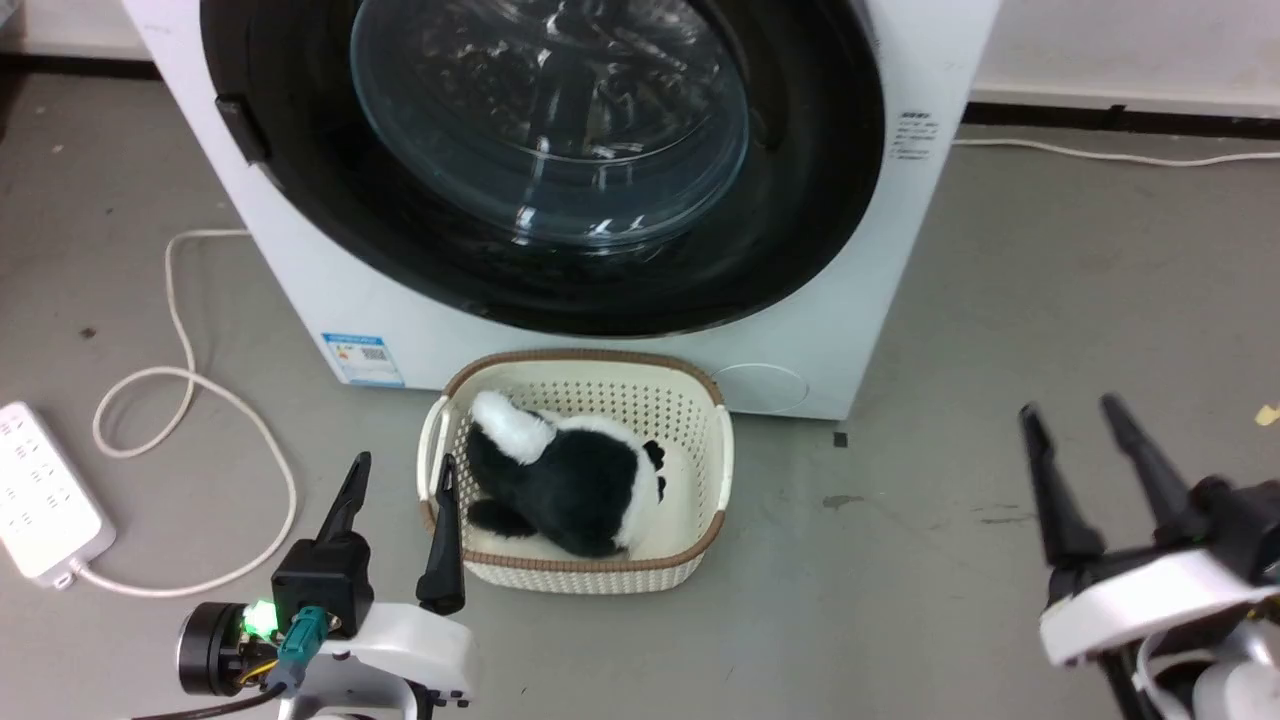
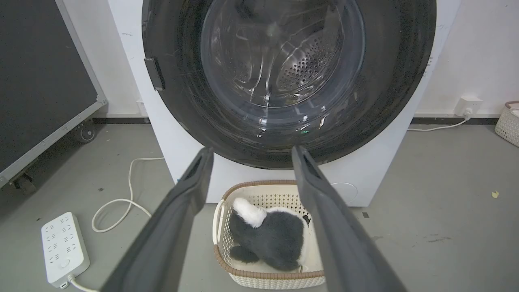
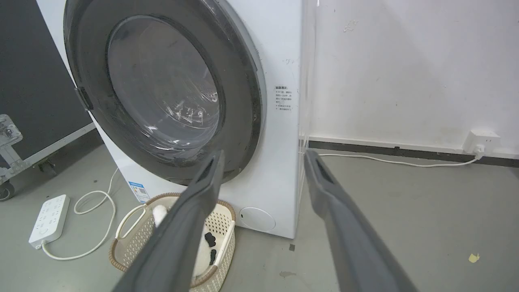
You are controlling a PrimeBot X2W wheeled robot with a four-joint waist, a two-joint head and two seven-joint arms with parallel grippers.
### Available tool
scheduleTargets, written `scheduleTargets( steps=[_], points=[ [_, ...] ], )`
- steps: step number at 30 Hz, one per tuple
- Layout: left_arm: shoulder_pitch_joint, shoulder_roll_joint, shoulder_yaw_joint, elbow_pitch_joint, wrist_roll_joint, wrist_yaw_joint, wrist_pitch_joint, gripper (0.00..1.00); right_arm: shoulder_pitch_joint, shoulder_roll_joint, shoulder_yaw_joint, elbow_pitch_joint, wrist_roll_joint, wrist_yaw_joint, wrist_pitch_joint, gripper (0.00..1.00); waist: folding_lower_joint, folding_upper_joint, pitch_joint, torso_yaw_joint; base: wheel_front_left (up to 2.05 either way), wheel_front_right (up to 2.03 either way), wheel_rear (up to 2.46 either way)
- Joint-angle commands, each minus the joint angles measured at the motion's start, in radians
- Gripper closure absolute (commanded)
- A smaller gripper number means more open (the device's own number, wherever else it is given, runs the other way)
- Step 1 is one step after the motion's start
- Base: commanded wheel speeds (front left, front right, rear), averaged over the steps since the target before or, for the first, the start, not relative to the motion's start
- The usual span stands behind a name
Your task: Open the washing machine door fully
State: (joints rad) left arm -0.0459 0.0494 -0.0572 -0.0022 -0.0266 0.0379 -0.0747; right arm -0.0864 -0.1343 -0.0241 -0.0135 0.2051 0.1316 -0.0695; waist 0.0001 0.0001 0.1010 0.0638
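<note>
Counting the scene, you have one washing machine [image 1: 340,300], one washing machine door [image 1: 545,150], one basket [image 1: 585,356] by the machine, a second basket at the far right by the wall, one plush toy [image 1: 580,480], one power strip [image 1: 40,490], a left cable [image 1: 178,320], a right cable [image 1: 1100,152], and a left gripper [image 1: 404,460] and right gripper [image 1: 1069,405] with two fingers each. The door lies closed against the white front and covers nearly its full width. Its single handle [image 1: 243,128] sits on the rim at your robot's left. One blue label [image 1: 362,358] sits low on the front, left of the basket.

Left gripper: fingers spread apart, nothing held, low and well short of the door. Its inner finger crosses the basket's left rim in the head view; you cannot judge contact from these views.

Right gripper: fingers likewise parted, nothing between them, well apart from the machine, over the floor [image 1: 1000,300].

Edges: the basket stands just beside the machine's base, directly under the door's lower rim, with the toy inside it. The left cable loops from the machine's side to the power strip. The right cable runs along the foot of the wall. Grey floor lies open right of the basket, up to the right gripper. In the left wrist view a dark panel [image 2: 40,73] on castors stands left of the machine
</note>
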Motion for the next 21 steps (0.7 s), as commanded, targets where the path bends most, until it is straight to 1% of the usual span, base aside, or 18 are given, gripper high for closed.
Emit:
scheduleTargets(
  steps=[1,2,3,6,7,13,19,20,21],
  points=[
    [-0.017,0.000,-0.010,-0.006,-0.006,0.010,-0.014,0.00,-0.040,-0.014,-0.008,-0.009,0.044,0.000,0.000,0.00,-0.0001,-0.0001,0.013,0.011,0.00,0.00,0.00],
    [-0.020,0.000,-0.012,-0.006,-0.004,0.012,-0.016,0.00,-0.050,-0.016,-0.012,-0.010,0.061,0.000,0.002,0.76,-0.0001,-0.0001,0.018,0.015,0.00,0.00,0.00],
    [-0.024,0.000,-0.018,-0.007,0.003,0.015,-0.020,0.00,-0.072,-0.021,-0.019,-0.009,0.089,0.000,0.006,1.00,-0.0001,-0.0001,0.026,0.022,0.00,0.00,0.00],
    [-0.030,0.000,-0.025,-0.009,0.001,0.021,-0.026,0.00,-0.108,-0.023,-0.032,-0.002,0.136,0.000,0.015,1.00,-0.0001,-0.0001,0.040,0.031,0.00,0.00,0.00],
    [-0.034,0.000,-0.030,-0.011,0.000,0.025,-0.031,0.00,-0.134,-0.020,-0.045,0.007,0.169,0.000,0.024,1.00,-0.0001,-0.0001,0.048,0.038,0.00,0.00,0.00],
    [-0.044,0.000,-0.042,-0.013,-0.006,0.032,-0.041,0.00,-0.198,-0.022,-0.067,0.033,0.234,0.000,0.054,1.00,-0.0001,-0.0001,0.069,0.055,0.00,0.00,0.00],
    [-0.056,0.001,-0.052,-0.015,-0.015,0.041,-0.054,0.00,-0.286,-0.019,-0.094,0.075,0.321,0.000,0.112,1.00,-0.0001,-0.0001,0.094,0.075,0.00,0.00,0.00],
    [-0.062,0.001,-0.058,-0.017,-0.017,0.044,-0.060,0.00,-0.334,-0.017,-0.107,0.100,0.353,0.000,0.138,1.00,-0.0001,-0.0001,0.109,0.086,0.00,0.00,0.00],
    [-0.064,0.001,-0.060,-0.018,-0.019,0.045,-0.062,0.00,-0.349,-0.014,-0.114,0.110,0.366,0.000,0.148,1.00,-0.0001,-0.0001,0.114,0.090,0.00,0.00,0.00]
  ],
)
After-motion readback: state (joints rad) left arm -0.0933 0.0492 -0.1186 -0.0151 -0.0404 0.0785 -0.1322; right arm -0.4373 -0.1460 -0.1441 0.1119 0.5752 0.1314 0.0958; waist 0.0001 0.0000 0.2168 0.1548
